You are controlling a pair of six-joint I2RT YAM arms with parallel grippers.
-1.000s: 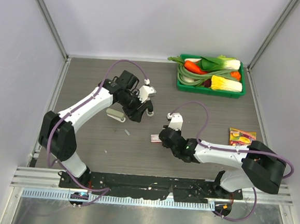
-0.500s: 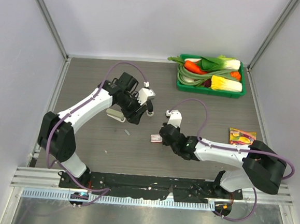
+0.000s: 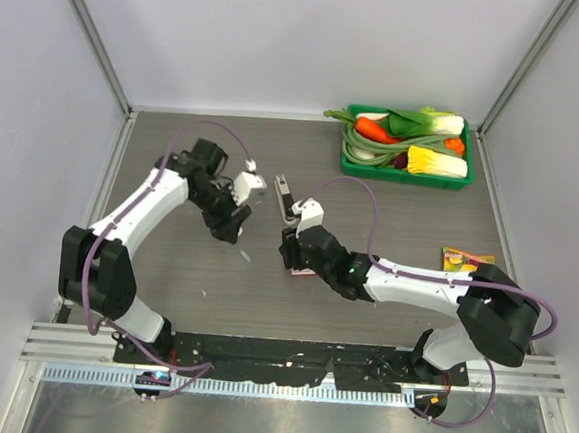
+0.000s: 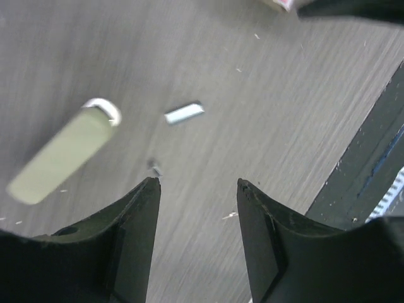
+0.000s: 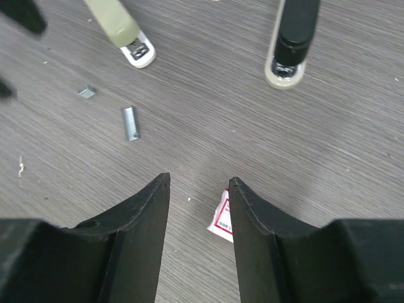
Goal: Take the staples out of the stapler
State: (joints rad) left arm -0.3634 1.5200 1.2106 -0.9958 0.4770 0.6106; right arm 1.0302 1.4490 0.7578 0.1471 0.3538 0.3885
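The table (image 3: 420, 217) was dark grey wood grain, with both arms reaching over its middle. The left arm (image 3: 140, 205) came in from the left and the right arm (image 3: 415, 282) from the right, so their ends were near each other. A green tray (image 3: 413, 177) of vegetables (image 3: 416, 136) sat at the far right corner. A bright packet (image 3: 466, 264) lay by the right edge.

The left gripper (image 4: 197, 182) hung above the table with its fingers apart and nothing between them. The right gripper (image 5: 199, 178) also had its fingers apart and gripped nothing.

The stapler (image 5: 113, 19) lay flat on the table, held by neither gripper, its whitish end turned toward the right gripper. From above it could not be made out under the left gripper. A black piece (image 5: 293, 31) with a pale end lay well apart from it, off to the right in the right wrist view.

A pink-and-white box (image 5: 221, 219) lay on the table under the right gripper, one corner showing in the gap by the right-hand finger.

The staples (image 5: 130, 122), a short silver strip, lay on bare table near the stapler's whitish end but not touching it. They were between the stapler and the right gripper. A smaller metal scrap (image 5: 86, 92) lay just beside the strip.
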